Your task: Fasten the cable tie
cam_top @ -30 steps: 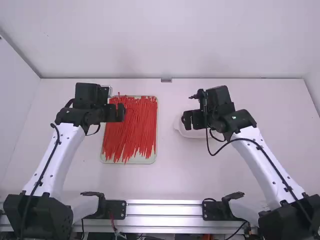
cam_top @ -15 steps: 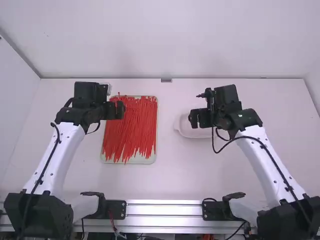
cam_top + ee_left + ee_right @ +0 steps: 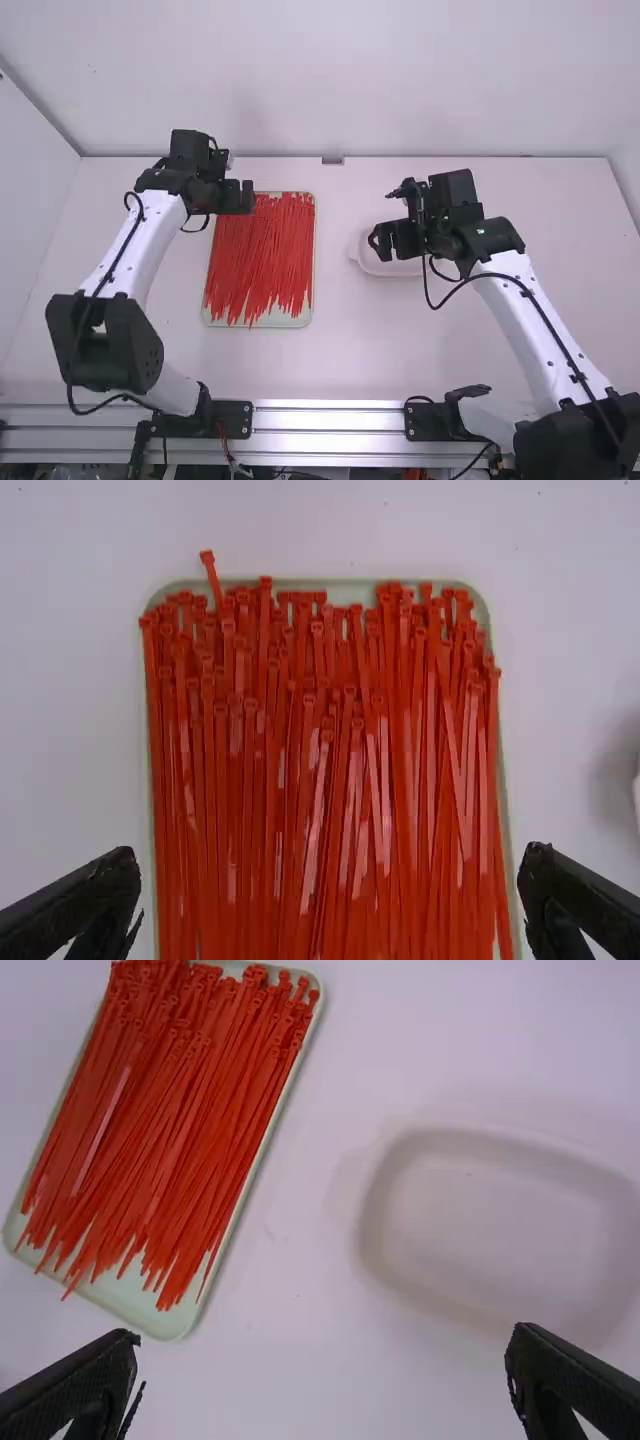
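Cable ties (image 3: 262,258): a thick red-orange bunch lying flat on a pale green tray (image 3: 258,323), left of the table's (image 3: 330,350) middle. None is held. In the high view the long axis runs away from the arms, w/ a slight fan. Heads sit at the far end, thin tails at the near end.

The left wrist view gives detail on the cable ties (image 3: 320,770). The small square heads sit in ragged rows along the tray's (image 3: 350,585) far rim. One tie (image 3: 208,565) pokes its head past that rim by the far left corner.

The right wrist view gives the other end of the cable ties (image 3: 170,1120). The tapered tips are uneven, some reaching the tray's (image 3: 170,1325) near rim.

The same view looks into a white dish (image 3: 500,1225): shallow, rounded corners, long axis across the table. It sits to the tray's right, apart from it. In the high view the dish (image 3: 362,255) is partly hidden under the right arm's wrist.

Left gripper (image 3: 240,197) hangs over the tray's far left corner. In its own view the left gripper (image 3: 325,910) has fingers (image 3: 80,905) spread wide, nothing btwn them.

Right gripper (image 3: 392,240) hangs over the dish. The right gripper (image 3: 320,1390) also has fingers (image 3: 75,1385) wide apart, holding nothing.
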